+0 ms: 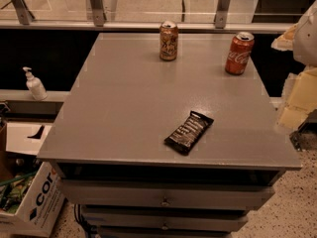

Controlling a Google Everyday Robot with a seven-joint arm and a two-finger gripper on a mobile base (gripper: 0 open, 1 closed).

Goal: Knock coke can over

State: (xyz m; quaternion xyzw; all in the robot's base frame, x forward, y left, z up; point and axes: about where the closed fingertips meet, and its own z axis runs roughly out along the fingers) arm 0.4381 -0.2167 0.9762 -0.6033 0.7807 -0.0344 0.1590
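Red-orange aluminium coke can (pixel 239 53) upright, far right. Pale gripper (pixel 296 103) at right edge, open. Strike near silver top, sideways.

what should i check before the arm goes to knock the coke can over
1. Target found: ok. The coke can stands upright near the far right corner of the table.
2. Right can chosen: ok. The gold can stands well apart, to its left.
3. Gripper placement: ok. It is at the right edge of the view, beside the table and not touching the can.
4. Approach path: ok. The black snack packet lies near the front edge, away from the can.
5. Landing room: cannot tell. The can is close to the table's right edge, so it might roll off.
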